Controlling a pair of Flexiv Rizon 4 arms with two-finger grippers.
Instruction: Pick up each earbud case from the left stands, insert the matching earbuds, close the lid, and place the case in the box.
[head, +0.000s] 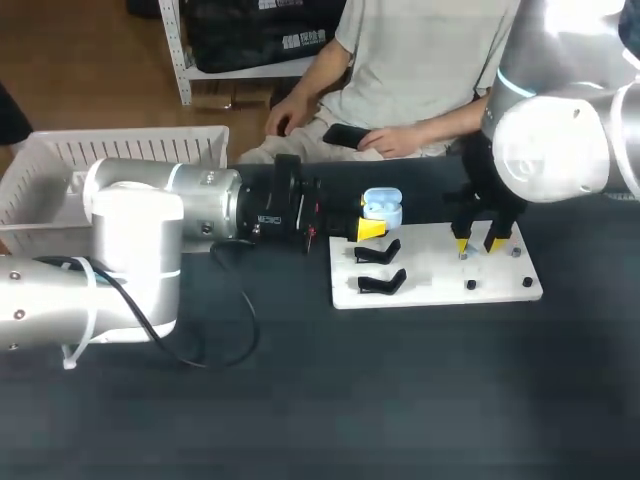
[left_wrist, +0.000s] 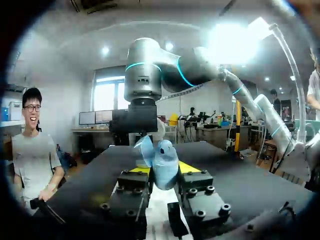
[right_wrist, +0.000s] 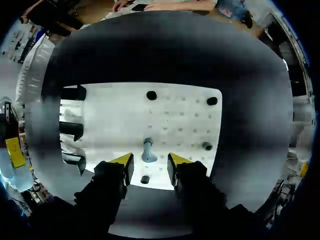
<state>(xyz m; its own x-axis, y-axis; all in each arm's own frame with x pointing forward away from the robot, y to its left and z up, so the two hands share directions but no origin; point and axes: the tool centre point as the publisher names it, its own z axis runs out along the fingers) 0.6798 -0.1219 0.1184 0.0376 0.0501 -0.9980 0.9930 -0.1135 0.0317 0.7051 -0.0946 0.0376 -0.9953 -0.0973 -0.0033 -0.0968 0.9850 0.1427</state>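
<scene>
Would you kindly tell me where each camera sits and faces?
Head view: above, behind the robot, looking down at the table; left arm and right arm show.
Left wrist view: on the left wrist, facing across the table; left claw shows, shut on the earbud case.
Right wrist view: on the right wrist, facing down at the white board; open right claw shows.
Shared: head and right wrist views show that board.

Case (head: 381, 207) glossy plastic; board (head: 440, 282) matt white, seemingly plastic; tabletop (head: 400, 400) matt.
</scene>
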